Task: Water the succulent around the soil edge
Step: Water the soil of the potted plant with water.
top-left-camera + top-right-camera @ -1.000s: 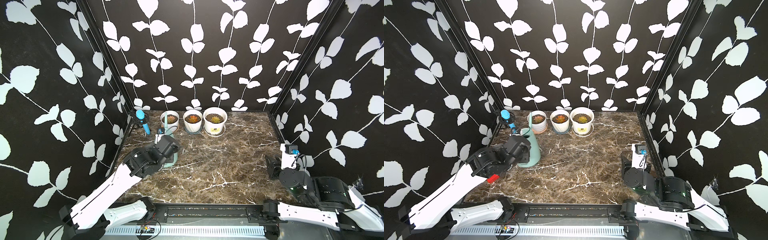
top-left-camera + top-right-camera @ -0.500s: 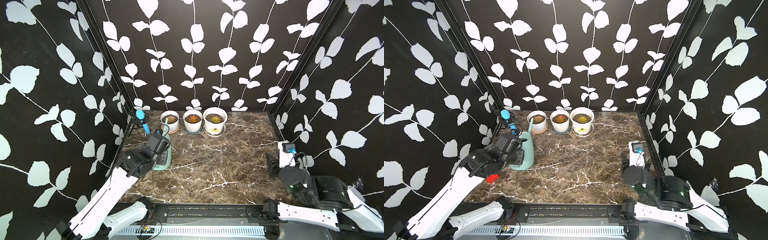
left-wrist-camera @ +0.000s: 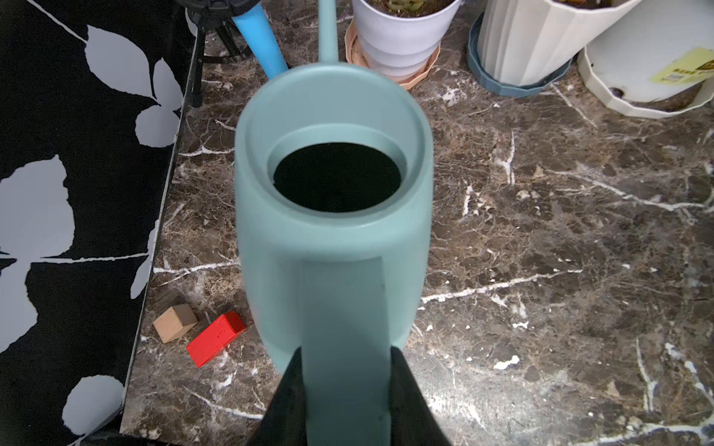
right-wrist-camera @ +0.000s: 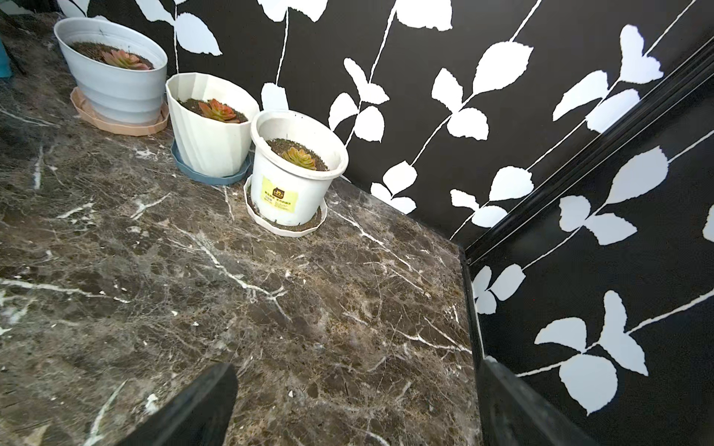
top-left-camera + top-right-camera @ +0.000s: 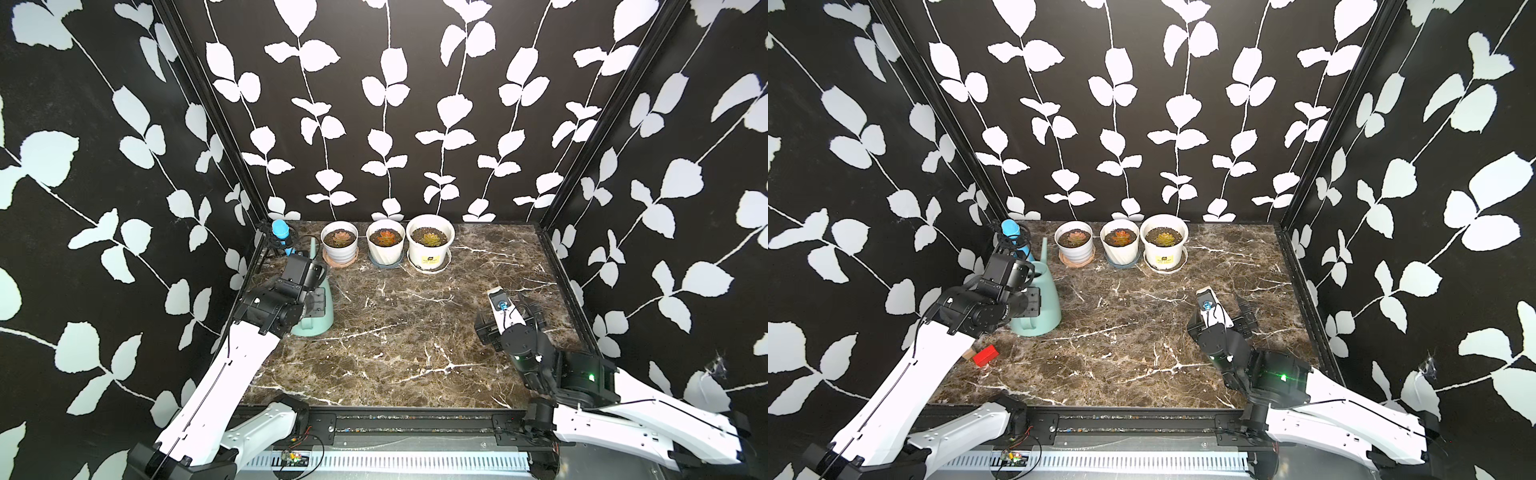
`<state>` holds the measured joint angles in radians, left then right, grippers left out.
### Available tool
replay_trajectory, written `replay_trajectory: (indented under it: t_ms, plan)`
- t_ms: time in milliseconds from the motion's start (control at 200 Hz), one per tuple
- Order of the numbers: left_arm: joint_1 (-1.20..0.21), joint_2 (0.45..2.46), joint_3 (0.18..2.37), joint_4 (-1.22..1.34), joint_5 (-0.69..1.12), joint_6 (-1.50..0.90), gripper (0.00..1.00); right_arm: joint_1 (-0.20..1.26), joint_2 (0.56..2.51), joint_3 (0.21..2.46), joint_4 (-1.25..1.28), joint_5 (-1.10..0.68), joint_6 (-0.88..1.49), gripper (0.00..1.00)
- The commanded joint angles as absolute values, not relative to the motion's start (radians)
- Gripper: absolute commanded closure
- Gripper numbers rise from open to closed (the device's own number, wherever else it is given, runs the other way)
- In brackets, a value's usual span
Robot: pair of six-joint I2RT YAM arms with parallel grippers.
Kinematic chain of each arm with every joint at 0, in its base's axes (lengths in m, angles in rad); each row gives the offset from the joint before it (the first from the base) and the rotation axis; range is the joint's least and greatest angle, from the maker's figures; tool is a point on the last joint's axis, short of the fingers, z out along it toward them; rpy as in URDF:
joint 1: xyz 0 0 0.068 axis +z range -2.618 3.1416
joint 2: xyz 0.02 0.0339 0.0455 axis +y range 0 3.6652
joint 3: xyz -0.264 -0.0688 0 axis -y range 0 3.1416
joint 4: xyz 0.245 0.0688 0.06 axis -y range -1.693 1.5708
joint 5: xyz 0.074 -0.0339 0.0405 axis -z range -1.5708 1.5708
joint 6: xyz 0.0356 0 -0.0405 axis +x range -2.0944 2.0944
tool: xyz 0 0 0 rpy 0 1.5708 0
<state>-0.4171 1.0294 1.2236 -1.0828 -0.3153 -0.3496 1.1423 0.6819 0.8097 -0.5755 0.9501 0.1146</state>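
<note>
Three succulents stand in a row at the upper middle of both top views, against the back wall: a pinkish succulent (image 5: 341, 237), an orange-red succulent (image 5: 386, 237) and a yellow-green succulent (image 5: 430, 239). Each has its own white pot and its own saucer. Which plant is the one to water, I cannot tell.

One watering can (image 5: 1040, 303) is upright at the middle left, near the pinkish succulent's pot but apart from it. The left gripper (image 3: 345, 367) is clamped on its handle (image 3: 344, 309), with one black finger (image 3: 289, 394) on each side. The right gripper (image 4: 355, 367) has its jaws spread wide above the marble table (image 5: 415, 332).

There is one red block (image 3: 216, 339) and one wooden block (image 3: 175, 322), and the left wrist view shows both whole. In a top view the left arm (image 5: 232, 374) covers both.

In the left wrist view the spout (image 3: 327, 31) and the one blue cylinder (image 3: 257, 38) are cut off by the frame's edge. The yellow label (image 4: 279, 197) is too small to read.
</note>
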Motion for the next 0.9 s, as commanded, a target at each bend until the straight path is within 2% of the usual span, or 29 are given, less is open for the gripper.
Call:
replay_trajectory:
  t_ms: [0, 535, 895]
  plan:
    - [-0.411, 1.032, 1.267, -1.001, -0.313, -0.347, 1.00, 1.126, 0.663, 0.780, -0.446, 0.959, 0.096, 0.00]
    - [-0.411, 1.007, 1.191, -0.965, -0.268, -0.299, 1.00, 1.117, 0.674, 0.756, -0.478, 0.964, 0.152, 0.00]
    - [-0.409, 1.076, 1.250, -1.022, -0.246, -0.287, 1.00, 1.118, 0.675, 0.766, -0.533, 0.973, 0.167, 0.00]
